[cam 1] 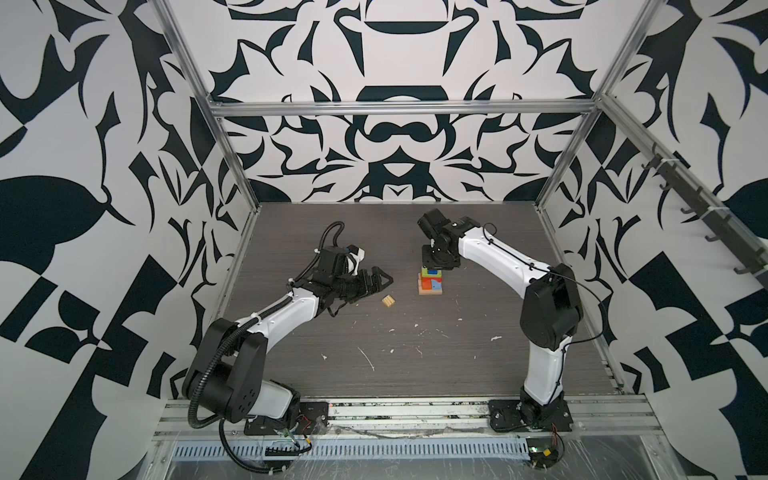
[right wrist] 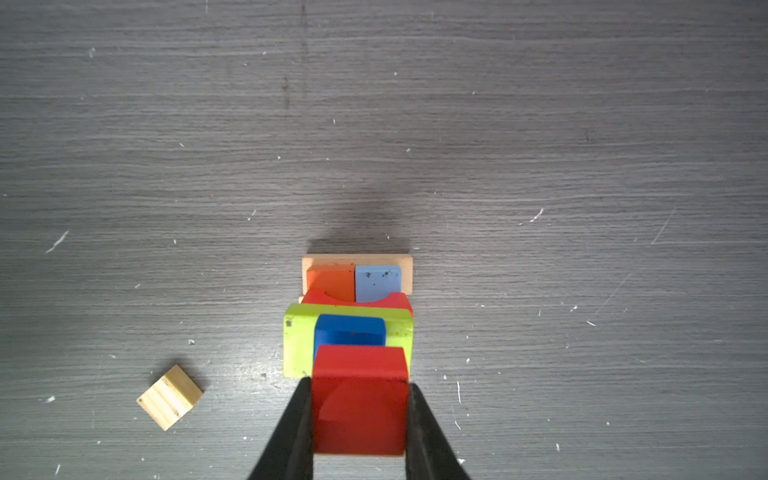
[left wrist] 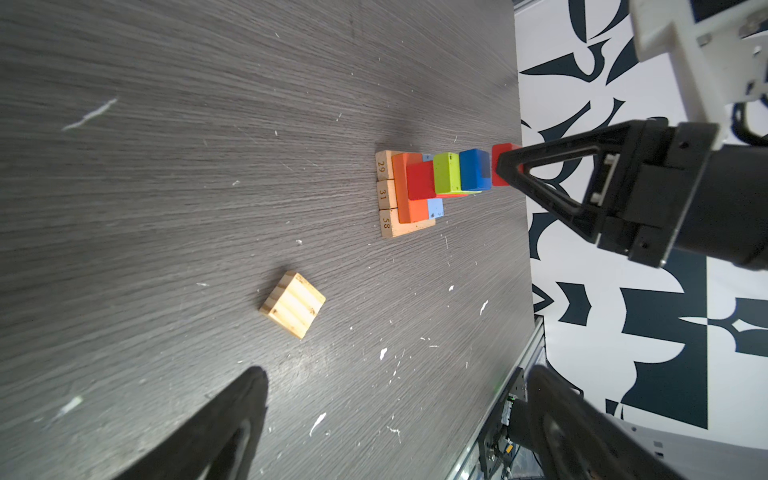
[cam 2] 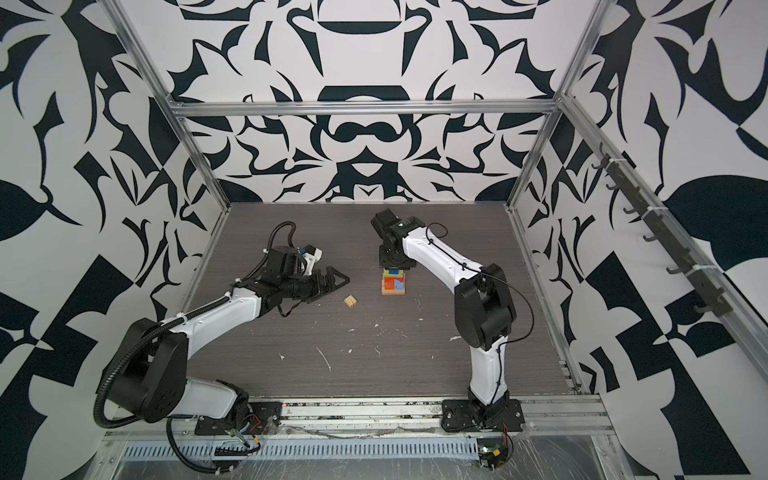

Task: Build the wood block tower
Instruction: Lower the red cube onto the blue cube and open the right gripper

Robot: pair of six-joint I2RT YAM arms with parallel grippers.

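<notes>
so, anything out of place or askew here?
One tan block lies loose on the table, apart from the tower and turned askew to its base. White flecks dot the table. Nothing has toppled.

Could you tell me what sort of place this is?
Probably a robotics lab test cell: a left arm and right arm bolted to a rail at a grey tabletop, an aluminium frame with black-and-white patterned walls, and a wood block tower as the exercise.
</notes>
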